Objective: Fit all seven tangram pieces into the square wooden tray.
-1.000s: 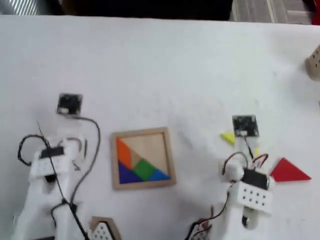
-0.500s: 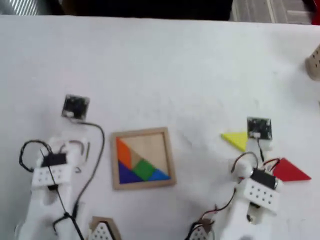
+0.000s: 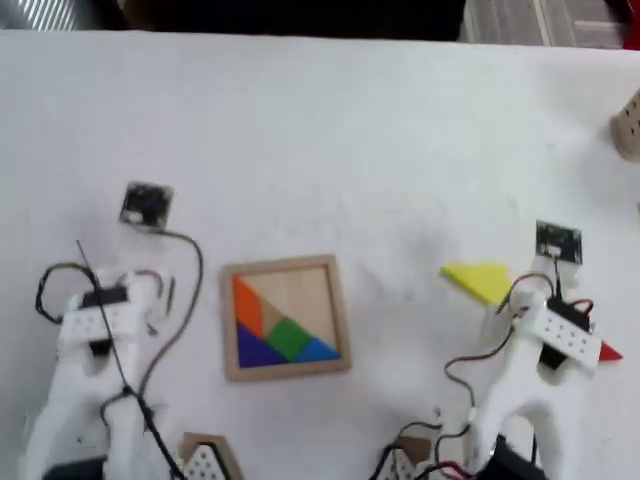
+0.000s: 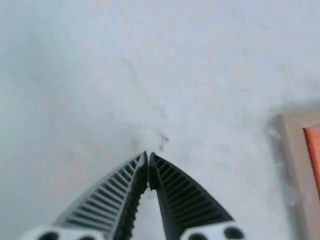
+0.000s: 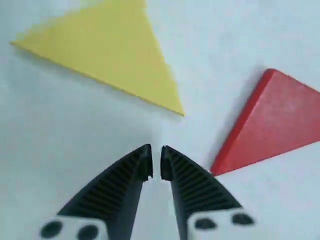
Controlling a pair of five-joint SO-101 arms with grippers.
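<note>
- Right tool (image 5: pixel 156 162) hangs almost closed and empty over the tabletop (image 3: pixel 350 130), between the yellow triangle (image 5: pixel 110 50) and the red triangle (image 5: pixel 275 125), both to the right of the wooden tray (image 3: pixel 285 263).
- Yellow triangle lies flat, with one sharp corner pointing toward the tray.
- Left tool (image 4: pixel 148 162) is closed and empty, to the left of the tray.
- Since a second ago the right arm has moved farther from the tray and uncovered the yellow triangle.
- From above, this arm hides most of the red triangle.
</note>
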